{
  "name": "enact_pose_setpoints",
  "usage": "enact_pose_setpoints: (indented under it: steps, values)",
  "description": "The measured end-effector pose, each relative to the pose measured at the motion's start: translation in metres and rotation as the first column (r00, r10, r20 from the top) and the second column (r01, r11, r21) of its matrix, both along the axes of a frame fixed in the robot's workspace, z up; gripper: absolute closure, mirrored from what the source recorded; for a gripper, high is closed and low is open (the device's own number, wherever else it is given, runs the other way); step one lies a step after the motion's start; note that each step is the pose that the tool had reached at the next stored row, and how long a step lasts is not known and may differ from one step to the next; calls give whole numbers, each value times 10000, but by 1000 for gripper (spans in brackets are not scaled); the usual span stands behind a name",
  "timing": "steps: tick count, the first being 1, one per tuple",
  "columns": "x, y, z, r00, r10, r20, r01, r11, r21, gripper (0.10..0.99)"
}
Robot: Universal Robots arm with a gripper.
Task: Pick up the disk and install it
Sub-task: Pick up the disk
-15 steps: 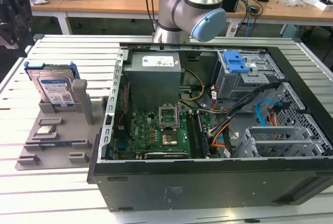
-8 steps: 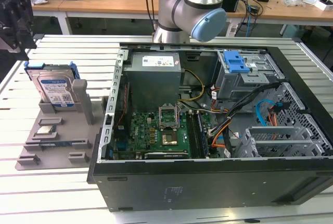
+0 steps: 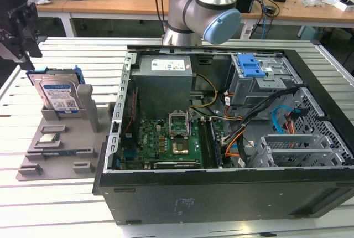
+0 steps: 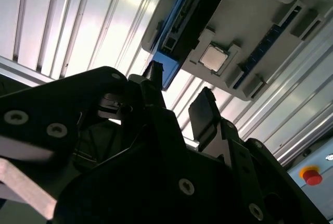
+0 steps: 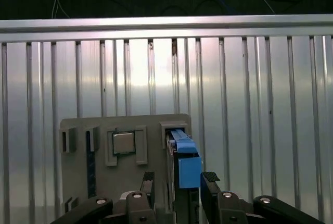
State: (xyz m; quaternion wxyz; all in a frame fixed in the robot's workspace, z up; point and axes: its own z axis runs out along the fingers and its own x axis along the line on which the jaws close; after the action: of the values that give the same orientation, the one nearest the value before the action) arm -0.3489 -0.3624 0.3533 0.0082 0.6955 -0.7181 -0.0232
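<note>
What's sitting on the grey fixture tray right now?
The disk stands upright in a slot of the grey fixture tray; a square chip lies flat in a recess. The disk's lower edge is hidden by the slot walls.

The flat rectangular silver hard drive (image 3: 58, 93), with its white-and-blue label and blue plastic side rails, is seen standing upright on one edge, slotted into a grey plastic holder (image 3: 61, 144). It is set just below the black claw (image 3: 32, 52) and is not touched by it. In the first wrist view the drive's blue-railed upper edge (image 5: 187, 168) is lined up between the claw's spread fingers (image 5: 209, 178)
</note>
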Motion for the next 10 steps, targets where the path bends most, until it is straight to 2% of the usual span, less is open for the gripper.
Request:
enact_pose_setpoints:
  steps: [5,10]
  values:
    - [22,34,-94,10000,58,2,-58,10000,-5,604]
    - [47,76,-150,9999,120,4,-120,9999,-6,604]
